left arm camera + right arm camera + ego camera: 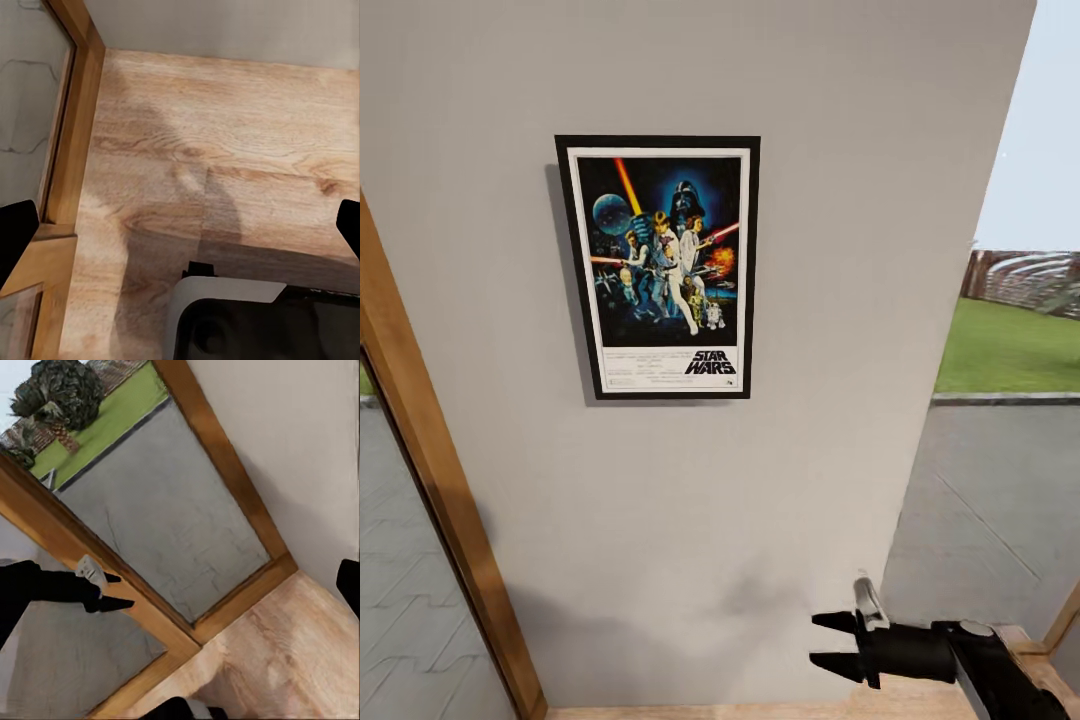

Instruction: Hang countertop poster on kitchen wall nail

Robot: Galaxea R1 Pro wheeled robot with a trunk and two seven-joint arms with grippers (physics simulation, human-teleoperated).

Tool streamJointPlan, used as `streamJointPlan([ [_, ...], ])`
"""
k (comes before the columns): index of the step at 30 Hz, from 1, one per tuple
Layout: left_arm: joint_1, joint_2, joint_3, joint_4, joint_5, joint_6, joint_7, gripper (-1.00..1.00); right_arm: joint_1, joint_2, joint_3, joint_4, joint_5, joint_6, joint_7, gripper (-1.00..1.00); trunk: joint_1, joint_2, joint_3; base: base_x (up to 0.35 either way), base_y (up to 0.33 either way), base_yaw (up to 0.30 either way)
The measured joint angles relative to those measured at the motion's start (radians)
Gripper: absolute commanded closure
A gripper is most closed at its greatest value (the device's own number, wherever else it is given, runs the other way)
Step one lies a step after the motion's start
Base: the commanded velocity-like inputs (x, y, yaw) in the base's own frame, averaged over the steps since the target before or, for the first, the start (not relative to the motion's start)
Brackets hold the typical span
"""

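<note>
Poster (658,267) hangs upright and flat on the pale grey wall (840,200), high on it and clear of the wood window frame (430,470) at the wall's left edge; a narrow shadow along its left side suggests it stands slightly off the surface, presumably on a nail, which is hidden behind it. Judgement: hanging step looks complete, remaining work is a clean retreat. Right hand (815,640) sits low near the foot of the wall, well apart from the poster, jaws spread with nothing between them. To do this well: draw the arm straight back from the wall, no sweep upward past the frame's lower edge, and check the poster does not swing. Left hand (180,225): fingertips sit at opposite borders of the left wrist view, so spread wide, empty, aimed down at the wooden floor (225,150). The wrist views add the floor boards and the glazed frame; the right wrist view catches the left hand (112,589) against the window, which the head view lacks. The head view alone carries the poster.
</note>
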Motion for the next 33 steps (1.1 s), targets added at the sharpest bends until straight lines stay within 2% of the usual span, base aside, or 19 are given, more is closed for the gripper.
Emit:
streamJointPlan([
  [2,0.000,0.001,0.000,0.000,0.000,0.000,0.000,-1.00,0.004,-0.024,-0.007,0.143,0.000,-0.054,-0.006,-1.00,0.000,0.000,0.000,0.000,0.000,0.000],
  [3,0.000,0.000,0.000,0.000,0.000,0.000,0.000,-1.00,0.006,-0.047,-0.013,0.269,-0.001,-0.166,-0.041,-1.00,0.000,0.000,0.000,0.000,0.000,0.000],
  [4,0.000,0.000,0.000,0.000,0.000,0.001,0.000,-1.00,0.011,-0.052,-0.010,0.424,-0.001,-0.193,-0.053,-1.00,0.000,0.000,0.000,0.000,0.000,0.000],
  [7,0.000,0.001,0.000,0.000,0.000,0.001,0.000,-1.00,0.008,-0.062,-0.012,0.570,-0.001,-0.269,-0.122,-1.00,0.000,0.000,0.000,0.000,0.000,0.000],
  [8,0.000,0.001,0.000,0.000,0.000,0.001,0.000,-1.00,0.030,-0.071,-0.020,0.671,-0.001,-0.334,-0.285,-1.00,0.000,0.000,0.000,0.000,0.000,0.000],
  [9,0.000,0.001,0.000,0.000,0.000,0.001,0.000,-1.00,0.039,-0.071,-0.004,0.716,0.001,-0.340,-0.300,-1.00,0.000,0.000,0.000,0.000,0.000,0.000],
  [14,0.000,0.000,0.000,0.001,0.000,0.001,0.001,-1.00,0.086,-0.082,-0.008,0.745,0.000,-0.345,-0.440,-1.00,0.000,0.000,0.000,0.000,0.000,0.000],
  [15,0.000,0.000,0.000,0.001,-0.001,0.002,0.001,-1.00,0.105,-0.078,0.001,0.781,0.001,-0.343,-0.648,-1.00,0.000,0.000,0.000,0.000,0.000,0.000],
  [18,0.000,0.000,-0.001,0.002,-0.002,0.002,0.001,-1.00,0.111,-0.074,-0.003,0.789,0.000,-0.340,-0.754,-1.00,0.000,0.000,0.000,0.000,0.000,0.000],
  [20,0.000,0.000,-0.001,0.004,-0.002,0.002,0.002,-1.00,0.118,-0.058,-0.003,0.793,0.000,-0.335,-0.890,-1.00,0.000,0.000,0.000,0.000,0.000,0.000],
  [21,0.000,0.000,-0.001,0.008,-0.002,0.002,0.002,-1.00,0.123,-0.052,-0.003,0.794,0.000,-0.335,-0.930,-1.00,0.000,0.000,0.000,0.000,0.000,0.000],
  [22,0.000,0.000,-0.003,0.019,-0.003,0.002,0.002,-1.00,0.131,-0.038,-0.002,0.795,-0.001,-0.334,-1.009,-1.00,0.000,0.000,0.000,0.000,0.000,0.000],
  [23,0.000,0.000,-0.004,0.026,-0.003,0.002,0.002,-1.00,0.135,-0.030,-0.003,0.795,-0.001,-0.333,-1.052,-1.00,0.000,0.000,0.000,0.000,0.000,0.000],
  [24,0.000,0.000,-0.008,0.055,-0.004,0.001,0.002,-1.00,0.148,0.015,-0.002,0.796,-0.003,-0.333,-1.333,-1.00,0.000,0.000,0.000,0.000,0.000,0.000],
  [27,0.000,0.000,-0.009,0.060,-0.004,0.001,0.001,-1.00,0.150,0.030,-0.004,0.795,-0.005,-0.335,-1.440,-1.00,0.000,0.000,0.000,0.000,0.000,0.000],
  [33,0.000,0.000,-0.009,0.062,-0.004,0.001,0.001,-1.00,0.151,0.036,-0.004,0.795,-0.007,-0.337,-1.462,-1.00,0.000,0.000,0.000,0.000,0.000,0.000],
])
